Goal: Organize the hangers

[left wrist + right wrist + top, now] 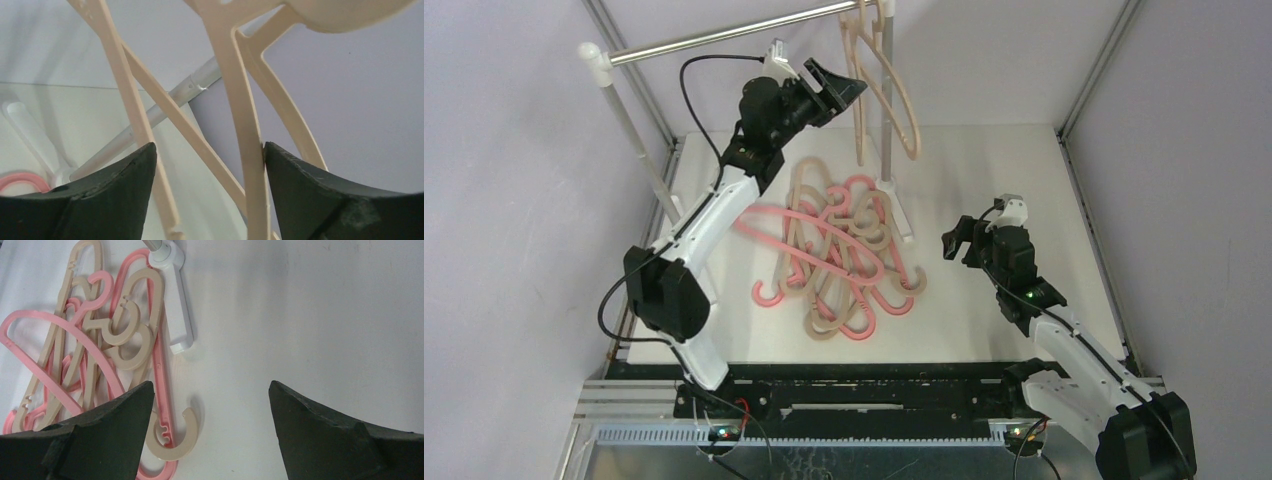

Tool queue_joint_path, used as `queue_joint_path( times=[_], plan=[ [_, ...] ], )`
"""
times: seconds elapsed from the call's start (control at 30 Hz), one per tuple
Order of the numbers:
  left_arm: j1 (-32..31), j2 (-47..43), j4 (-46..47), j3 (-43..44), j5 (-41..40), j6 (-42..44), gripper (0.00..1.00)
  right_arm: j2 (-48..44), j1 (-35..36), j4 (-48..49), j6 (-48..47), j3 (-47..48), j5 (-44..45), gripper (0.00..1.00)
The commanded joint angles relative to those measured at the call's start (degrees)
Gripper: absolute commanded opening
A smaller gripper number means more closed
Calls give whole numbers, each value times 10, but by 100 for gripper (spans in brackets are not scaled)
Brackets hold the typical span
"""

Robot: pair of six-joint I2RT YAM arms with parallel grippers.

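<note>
Two beige hangers hang from the silver rail at the back. My left gripper is raised beside them and open. In the left wrist view a beige hanger bar passes between the jaws and touches the right finger. A tangled pile of pink and beige hangers lies on the table's middle. My right gripper hovers just right of the pile, open and empty. The pile's near end with a beige hook lies by its left finger.
The rail stands on white posts; the right post's white foot rests against the pile's far right side and also shows in the right wrist view. The left post slants at the table's far left. Metal frame bars edge the table.
</note>
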Motion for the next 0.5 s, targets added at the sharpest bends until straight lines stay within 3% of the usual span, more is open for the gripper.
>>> queue_joint_path(
  times=[0.0,0.47],
  plan=[
    [-1,-88,22,-39,-8,59,86,1,-5,9,2,0,-10,93],
    [1,-373,29,-413,-83,184,86,20,-5,21,9,0,-33,92]
  ],
)
